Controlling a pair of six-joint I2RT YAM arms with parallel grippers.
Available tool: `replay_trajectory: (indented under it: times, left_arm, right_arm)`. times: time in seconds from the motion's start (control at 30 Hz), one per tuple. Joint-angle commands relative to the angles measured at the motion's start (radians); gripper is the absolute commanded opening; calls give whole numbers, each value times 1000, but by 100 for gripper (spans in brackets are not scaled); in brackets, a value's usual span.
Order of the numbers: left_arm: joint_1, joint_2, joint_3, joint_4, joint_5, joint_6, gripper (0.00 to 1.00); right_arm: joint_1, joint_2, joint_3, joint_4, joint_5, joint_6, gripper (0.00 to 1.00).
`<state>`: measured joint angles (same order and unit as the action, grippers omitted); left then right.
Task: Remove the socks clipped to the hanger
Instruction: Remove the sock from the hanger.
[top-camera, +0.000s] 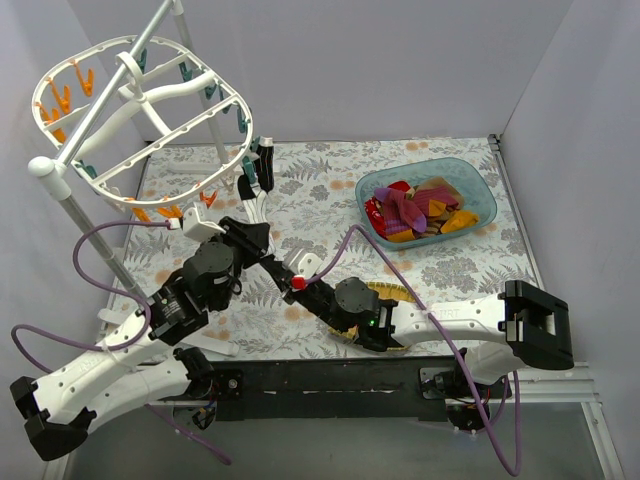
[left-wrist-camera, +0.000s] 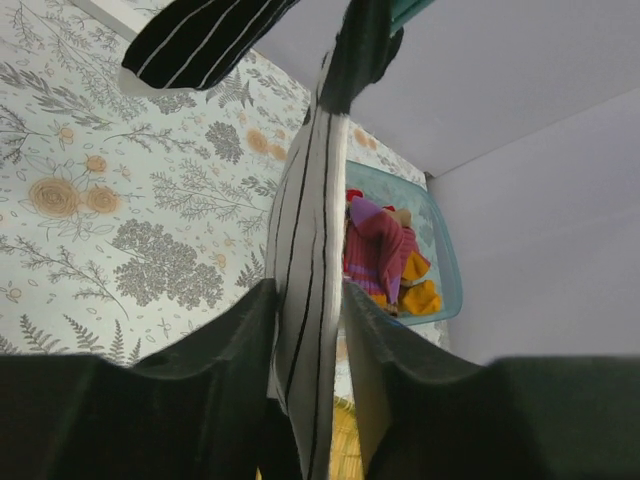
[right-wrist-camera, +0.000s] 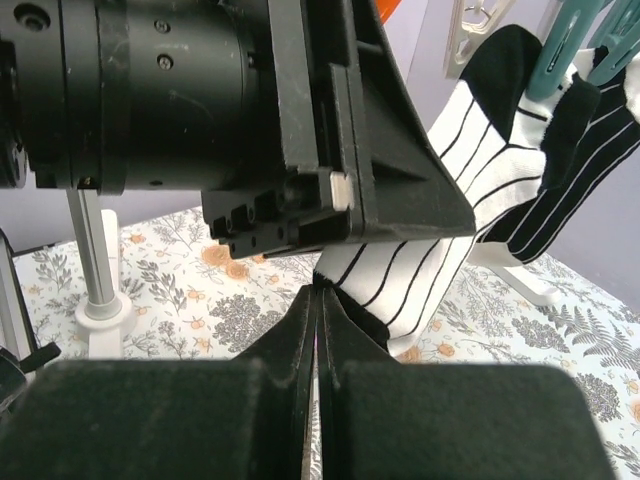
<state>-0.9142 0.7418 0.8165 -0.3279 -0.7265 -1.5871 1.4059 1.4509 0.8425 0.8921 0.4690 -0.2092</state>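
The white oval hanger hangs on a pole at the far left, with orange and teal clips. Two black-and-white striped socks hang from its near right edge. My left gripper is closing on the lower part of one striped sock, which hangs from a teal clip. The other striped sock hangs beside it. My right gripper is shut just below the left one. In the right wrist view its tips touch the black end of the first sock; nothing shows between the jaws.
A teal bin at the far right holds several red, purple and orange socks. The grey-white pole stand rises at the left, its base on the floral cloth. A yellow woven thing lies under my right arm.
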Motion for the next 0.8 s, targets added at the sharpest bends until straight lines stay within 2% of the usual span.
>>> replay_trajectory:
  times: [0.0, 0.03, 0.07, 0.13, 0.23, 0.3, 0.33, 0.37, 0.5, 0.57, 0.77]
  left_arm:
    - [32, -21, 3, 35, 25, 16, 20]
    - [35, -25, 0, 41, 36, 24, 12]
    - [35, -30, -5, 50, 41, 30, 0]
    - [35, -53, -5, 56, 59, 48, 0]
    - [37, -88, -7, 38, 67, 56, 0]
    - [35, -107, -2, 15, 88, 55, 0]
    - [35, -122, -2, 6, 94, 47, 0]
    - [35, -125, 0, -14, 111, 41, 0]
    - [35, -153, -13, -60, 148, -10, 0]
    - [35, -174, -19, -79, 163, -42, 0]
    - [35, -208, -16, -128, 205, -96, 0]
  right_arm:
    - [7, -15, 36, 19, 5, -2, 1]
    - [7, -12, 41, 13, 3, -1, 1]
    - [7, -14, 46, -11, 2, -1, 1]
    - [7, -17, 59, -44, 0, 7, 1]
    - [-7, -55, 69, -103, 23, 16, 26]
    - [-36, -92, 55, -162, -76, 57, 34]
    - [-83, -128, 49, -182, -134, 114, 41]
    - [-109, -147, 40, -194, -241, 140, 46]
    - [-253, -225, 12, -213, -458, 230, 48]
    - [-304, -234, 15, -199, -586, 284, 54]
    - [-495, -120, 128, -135, -881, 442, 59]
